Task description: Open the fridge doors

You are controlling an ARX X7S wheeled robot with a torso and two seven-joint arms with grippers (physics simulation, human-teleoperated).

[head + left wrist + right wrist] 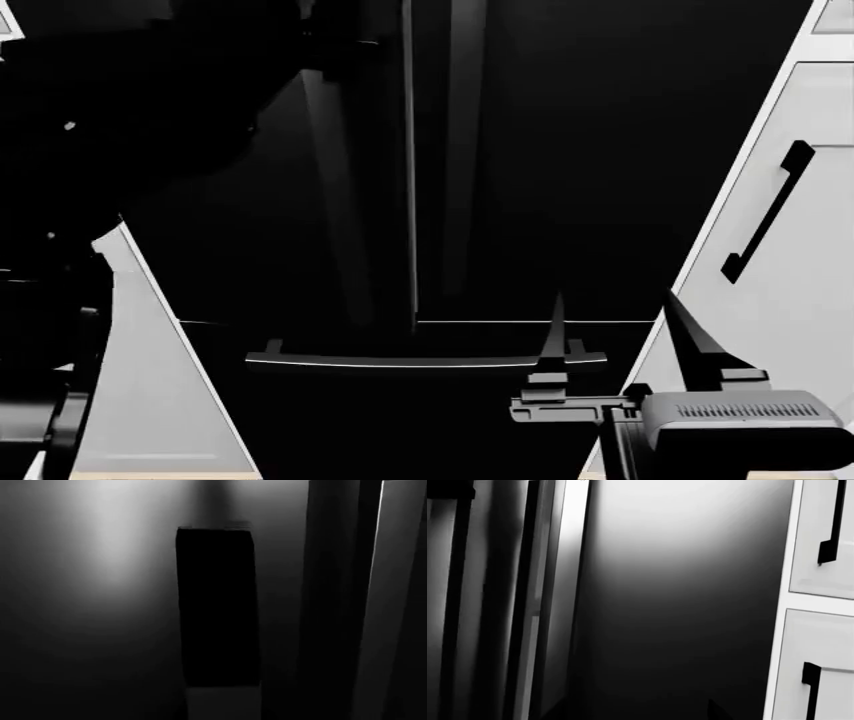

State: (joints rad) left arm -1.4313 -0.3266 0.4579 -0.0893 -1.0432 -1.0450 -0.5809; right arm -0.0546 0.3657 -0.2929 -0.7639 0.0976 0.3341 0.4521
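Observation:
The fridge doors fill the head view: a left door and a right door, glossy black, meeting at a thin bright seam. Each has a vertical handle, left and right. My left arm reaches up to the top of the left handle; its gripper is lost in the black. The left wrist view shows the door face, a black block and the handles. Low on the right, my right gripper stands open and empty, facing the right door.
Below the doors is a wide black drawer front with a horizontal handle. White cabinets flank the fridge, left and right, the right one with black bar handles. Those cabinets also show in the right wrist view.

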